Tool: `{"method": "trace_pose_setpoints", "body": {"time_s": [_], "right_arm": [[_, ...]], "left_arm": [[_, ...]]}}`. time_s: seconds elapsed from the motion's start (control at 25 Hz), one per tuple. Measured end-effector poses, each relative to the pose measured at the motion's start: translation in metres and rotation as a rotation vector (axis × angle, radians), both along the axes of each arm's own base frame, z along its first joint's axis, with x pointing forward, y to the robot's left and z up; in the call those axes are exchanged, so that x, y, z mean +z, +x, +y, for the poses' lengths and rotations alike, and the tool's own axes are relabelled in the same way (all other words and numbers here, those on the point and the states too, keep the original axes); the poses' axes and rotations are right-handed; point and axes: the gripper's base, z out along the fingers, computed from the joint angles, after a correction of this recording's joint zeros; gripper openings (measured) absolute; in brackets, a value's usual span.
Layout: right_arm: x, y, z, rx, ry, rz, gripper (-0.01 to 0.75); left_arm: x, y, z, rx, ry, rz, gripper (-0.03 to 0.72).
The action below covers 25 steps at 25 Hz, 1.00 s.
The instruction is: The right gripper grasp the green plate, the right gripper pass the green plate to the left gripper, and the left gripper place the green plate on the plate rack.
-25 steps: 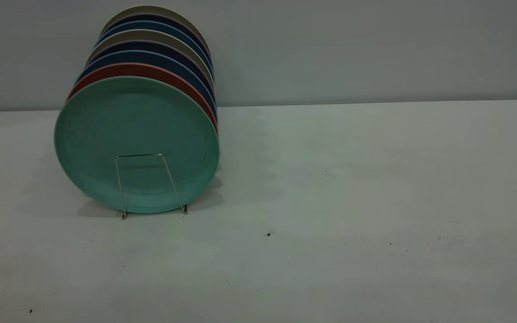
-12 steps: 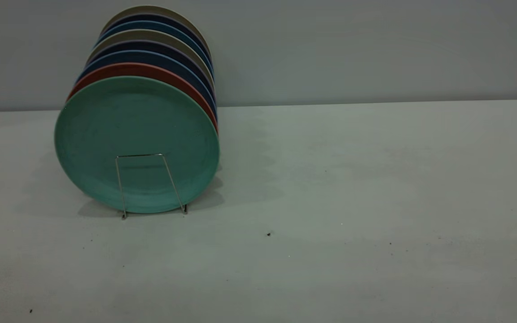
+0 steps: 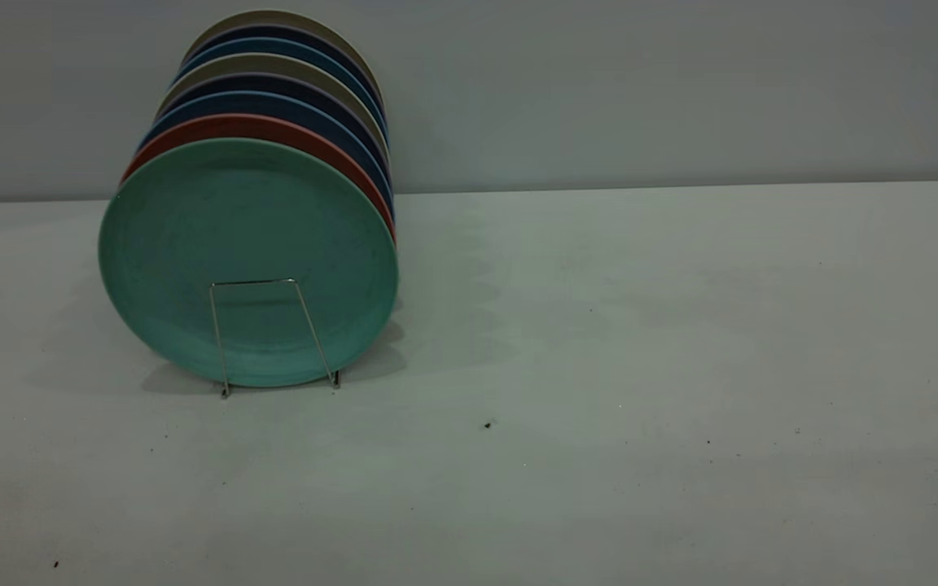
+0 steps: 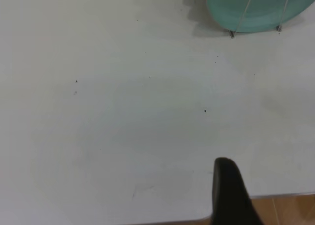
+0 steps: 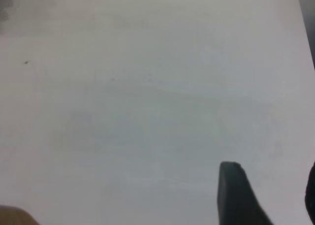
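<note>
Plate, round teal-green plastic (image 3: 247, 260): upright at front of thin silver wire rack (image 3: 273, 338), at 9 o'clock on pale grey table (image 3: 640, 366); salmon-pink plate (image 3: 273, 129) and dark blue plates (image 3: 273, 102) behind. Left gripper (image 4: 231, 195): one black finger visible above table edge, spread indeterminable, holding nothing. Right gripper (image 5: 238, 195): two black fingers visible, part open, holding nothing.

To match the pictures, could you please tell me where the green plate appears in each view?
Exterior view: green plate at left, upright, frontmost in the plate rack.
Left wrist view: its lower edge shows at a corner.
Right wrist view: not in it.
Shared landmark: the rack's front wire loop.
</note>
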Motion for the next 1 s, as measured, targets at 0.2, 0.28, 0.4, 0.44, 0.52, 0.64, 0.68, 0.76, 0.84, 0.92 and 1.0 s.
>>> {"method": "trace_pose_setpoints", "body": {"time_s": [0.2,0.28,0.4,0.44,0.52,0.64,0.68,0.76,0.84,0.92,1.0], "right_arm": [[0.0,0.0,0.0002,0.001,0.002,0.0,0.357],[0.0,0.0,0.0003,0.002,0.003,0.0,0.357],[0.0,0.0,0.0003,0.002,0.003,0.0,0.357],[0.0,0.0,0.0003,0.002,0.003,0.0,0.357],[0.0,0.0,0.0003,0.002,0.003,0.0,0.357],[0.0,0.0,0.0002,0.001,0.002,0.0,0.357],[0.0,0.0,0.0001,0.001,0.001,0.0,0.357],[0.0,0.0,-0.0002,-0.001,-0.002,0.0,0.357],[-0.0001,0.0,-0.0011,-0.007,-0.011,0.0,0.357],[-0.0002,0.0001,-0.0026,-0.021,-0.021,0.001,0.357],[-0.0004,0.0001,-0.0047,-0.05,-0.017,0.003,0.357]], "left_arm": [[0.0,0.0,0.0,0.0,0.0,0.0,0.442],[0.0,0.0,0.0,0.0,0.0,0.0,0.443],[0.0,0.0,0.0,0.0,0.0,0.0,0.443],[0.0,0.0,0.0,0.0,0.0,0.0,0.443],[0.0,0.0,0.0,0.0,0.0,0.0,0.443],[0.0,0.0,0.0,0.0,0.0,0.0,0.443],[0.0,0.0,0.0,0.0,0.0,0.0,0.443],[0.0,0.0,0.0,0.0,0.0,0.0,0.443],[0.0,0.0,0.0,0.0,0.0,0.0,0.443],[0.0,0.0,0.0,0.0,0.0,0.0,0.443],[0.0,0.0,0.0,0.0,0.0,0.0,0.443]]}}
